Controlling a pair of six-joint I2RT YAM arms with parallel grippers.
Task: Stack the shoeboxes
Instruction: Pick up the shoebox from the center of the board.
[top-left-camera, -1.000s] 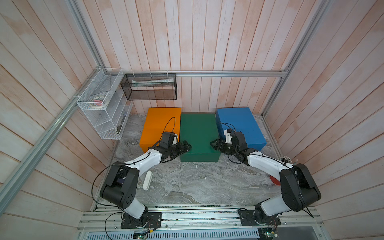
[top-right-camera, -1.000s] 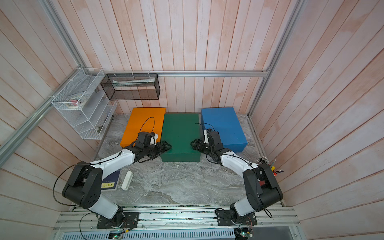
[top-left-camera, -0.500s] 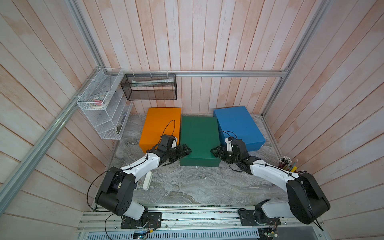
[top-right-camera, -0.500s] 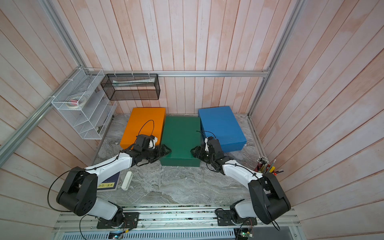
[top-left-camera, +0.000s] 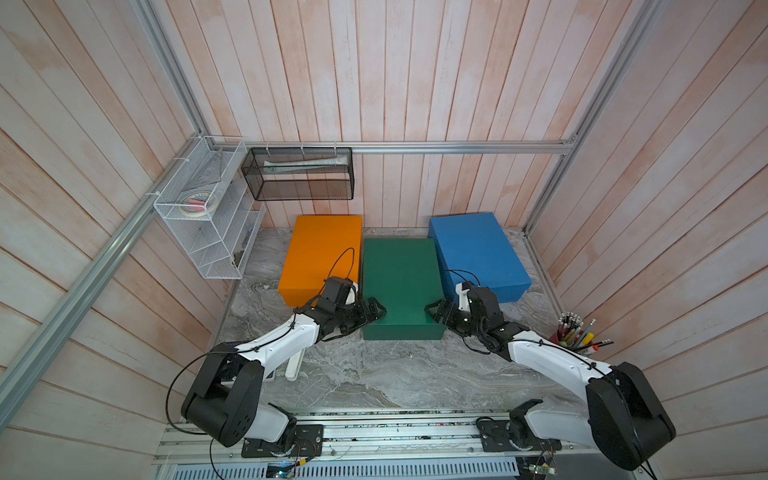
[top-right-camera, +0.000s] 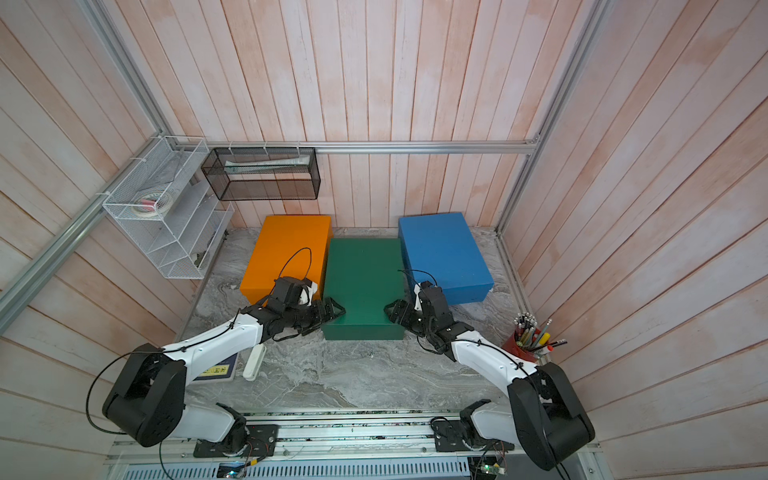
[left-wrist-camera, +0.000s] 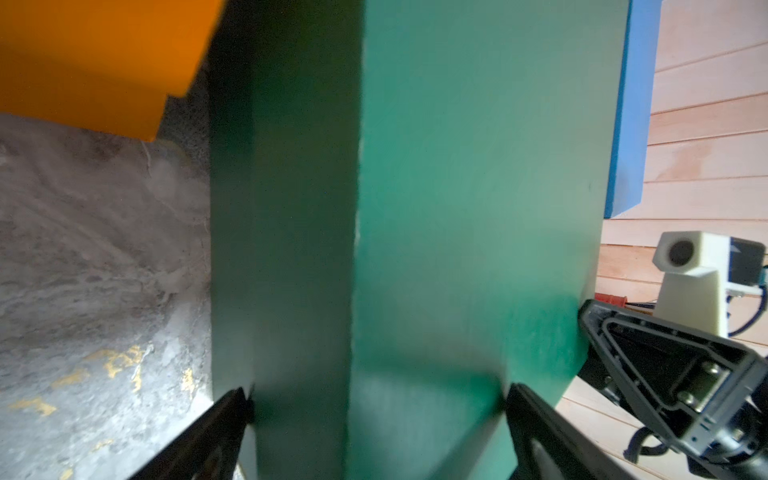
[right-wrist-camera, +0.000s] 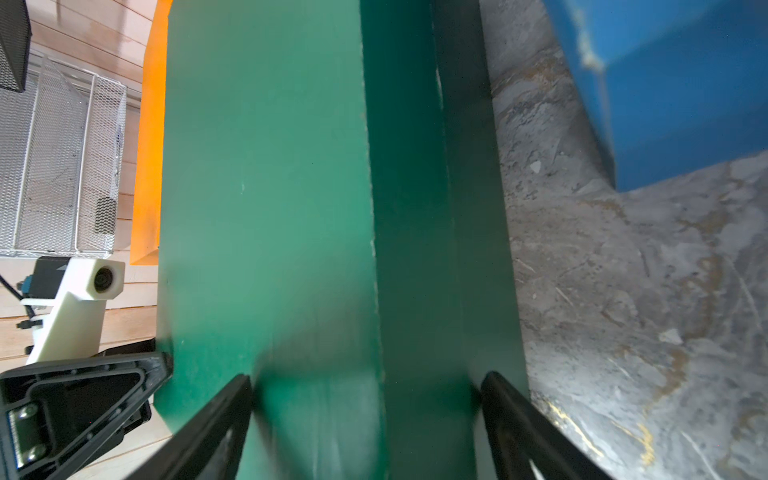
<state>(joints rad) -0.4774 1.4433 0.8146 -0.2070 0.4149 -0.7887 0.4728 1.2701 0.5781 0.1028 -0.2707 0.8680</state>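
Three shoeboxes lie side by side on the marble table: orange (top-left-camera: 320, 253) (top-right-camera: 286, 249), dark green (top-left-camera: 399, 282) (top-right-camera: 363, 278) and blue (top-left-camera: 478, 253) (top-right-camera: 442, 249). The green one sits nearer the front than the other two. My left gripper (top-left-camera: 376, 309) (left-wrist-camera: 376, 399) straddles its near left corner, with one finger on the lid and one against the side. My right gripper (top-left-camera: 432, 309) (right-wrist-camera: 365, 382) straddles the near right corner the same way. The green shoebox (left-wrist-camera: 457, 166) (right-wrist-camera: 266, 166) is on the table.
A red pencil cup (top-left-camera: 575, 332) stands at the right wall. A white wire rack (top-left-camera: 208, 224) and a black mesh basket (top-left-camera: 299, 174) hang at the back left. A white bar (top-left-camera: 293, 365) and a dark blue book (top-right-camera: 216, 370) lie under the left arm.
The green shoebox has come toward the front of the table together with both grippers. The orange and blue shoeboxes have stayed put.
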